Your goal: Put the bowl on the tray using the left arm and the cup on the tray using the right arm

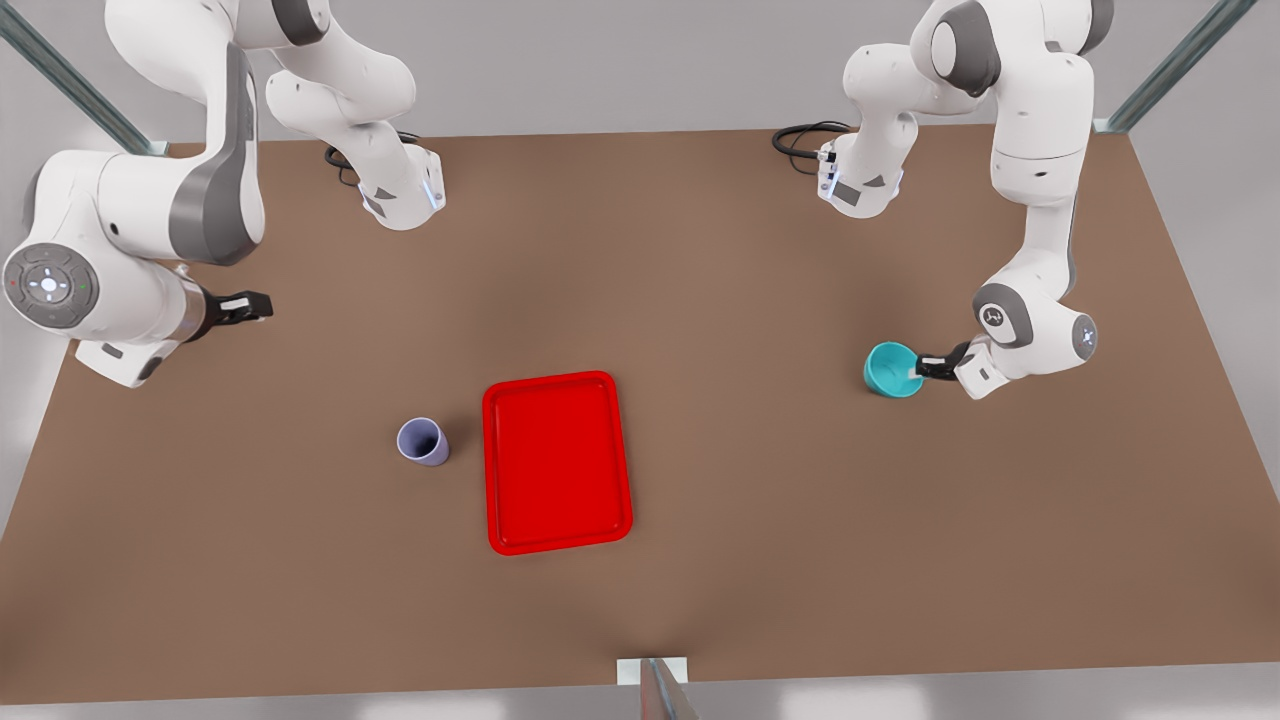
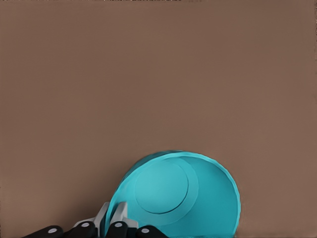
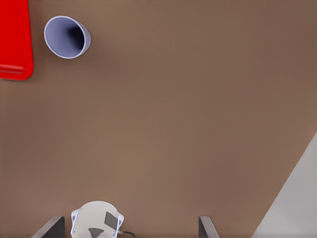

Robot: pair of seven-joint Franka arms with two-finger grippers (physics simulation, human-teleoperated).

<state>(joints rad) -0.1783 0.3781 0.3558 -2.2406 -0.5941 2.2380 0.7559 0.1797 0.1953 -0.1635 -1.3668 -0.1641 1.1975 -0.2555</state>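
While the bowl [image 1: 892, 368] sits about upright at the right of the front view, mouth facing up, the left claw [image 1: 928, 366] is clamped on its rim from the right, one finger inside and one outside. In the left wrist view the bowl [image 2: 179, 196] shows a bare turquoise inside w/ nothing in it, and the pale fingertips [image 2: 118, 214] pinch its wall at the lower edge of that pic.

Cup [image 1: 424, 441] stands upright on the counter [image 1: 760, 470] at center-left of the front view, just beside the tray [image 1: 557, 462] on the tray's left side, not touching; dark inside, nothing seen in it. Tray lies flat near the frame's center, bare red, nothing on it. Bowl is well apart from the tray, w/ open brown counter between them.

Right claw [image 1: 255, 305] hangs at the upper left of the front view, above the counter, well apart from the cup; its fingers are open. Right wrist view looks down on the cup [image 3: 67, 36] and a corner of the tray [image 3: 15, 44].

No readable writing or labels anywhere. Wide open counter along the front view's lower edge and around the tray's right side.
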